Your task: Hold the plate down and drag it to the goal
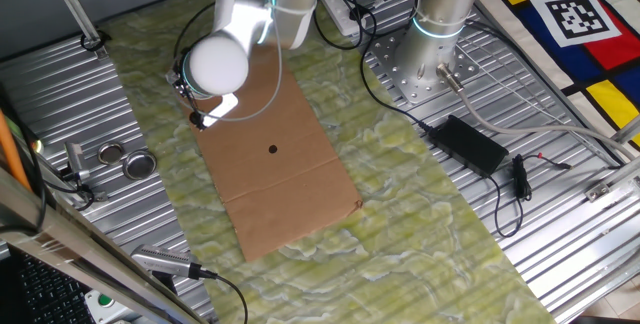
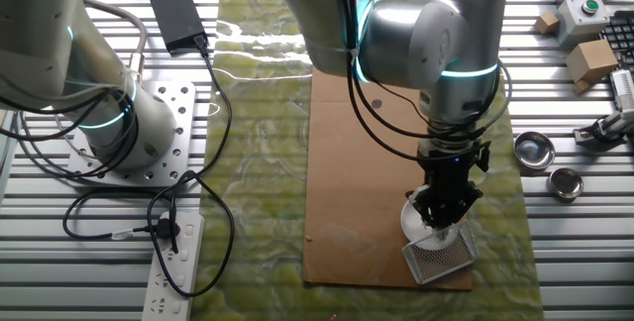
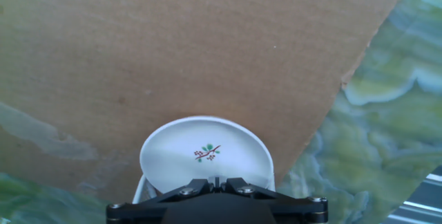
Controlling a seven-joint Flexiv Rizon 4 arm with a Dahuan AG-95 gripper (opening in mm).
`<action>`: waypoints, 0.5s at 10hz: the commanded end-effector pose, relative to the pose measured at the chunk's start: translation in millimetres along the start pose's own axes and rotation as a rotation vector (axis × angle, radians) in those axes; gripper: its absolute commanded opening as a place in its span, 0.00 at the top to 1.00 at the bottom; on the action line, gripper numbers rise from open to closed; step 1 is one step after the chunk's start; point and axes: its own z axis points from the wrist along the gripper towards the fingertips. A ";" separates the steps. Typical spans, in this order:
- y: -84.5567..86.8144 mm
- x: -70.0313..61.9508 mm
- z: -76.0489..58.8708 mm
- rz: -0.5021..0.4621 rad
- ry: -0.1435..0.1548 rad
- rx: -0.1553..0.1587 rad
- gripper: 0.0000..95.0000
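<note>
Gripper [image 3: 216, 182], jaws together, presses small round white plate [image 3: 205, 153] at the brown cardboard sheet's [image 3: 173, 51] corner beside silvery rectangular mesh rack [image 2: 441, 258]; uneven pressure risks tipping or slipping.

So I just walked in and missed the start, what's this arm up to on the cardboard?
The arm's gripper, fingers together, is pressing down on the near edge of a small white plate with a little branch motif. The plate lies on the brown cardboard sheet near one of its corners. In the other fixed view the plate sits right beside a silvery rectangular mesh rack. Two metal lids rest off to the side, untouched.
</note>
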 end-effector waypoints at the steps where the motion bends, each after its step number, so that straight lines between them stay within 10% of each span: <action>1: -0.4 -1.1 -2.6 0.010 -0.009 -0.013 1.00; 5: 0.4 -0.5 -8.3 0.036 -0.035 -0.043 1.00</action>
